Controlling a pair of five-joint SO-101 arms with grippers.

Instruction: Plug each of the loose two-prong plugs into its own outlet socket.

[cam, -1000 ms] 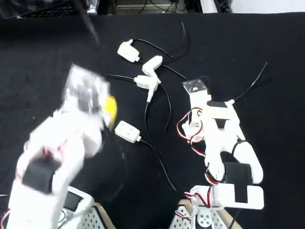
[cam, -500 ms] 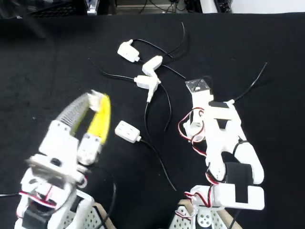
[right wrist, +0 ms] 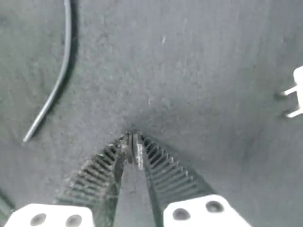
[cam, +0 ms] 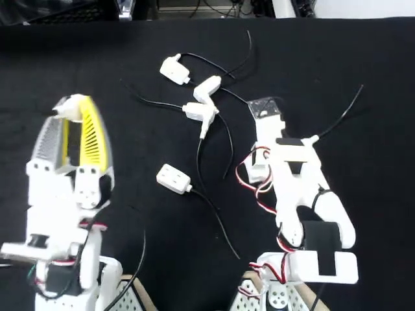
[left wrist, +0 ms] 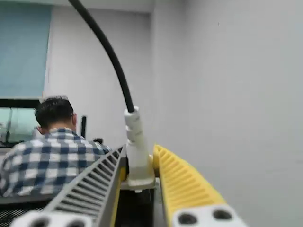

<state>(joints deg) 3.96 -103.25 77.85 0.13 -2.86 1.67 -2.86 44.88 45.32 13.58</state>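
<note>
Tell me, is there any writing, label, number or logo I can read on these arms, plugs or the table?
None can be read.
The white outlet socket, a white plug, the black table and the arms' white shells bear no legible print.
The white cord end clamped in the left gripper is plain, and so is the right gripper.

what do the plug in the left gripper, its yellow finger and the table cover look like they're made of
Plug: white moulded plastic, smooth with a slight sheen, and a ribbed collar where the black cable enters.
Yellow finger: likely printed plastic, matte and ribbed; it may be flexible.
Table cover: black cloth, probably felt, going by the matte, fuzzy surface with lint specks.
</note>
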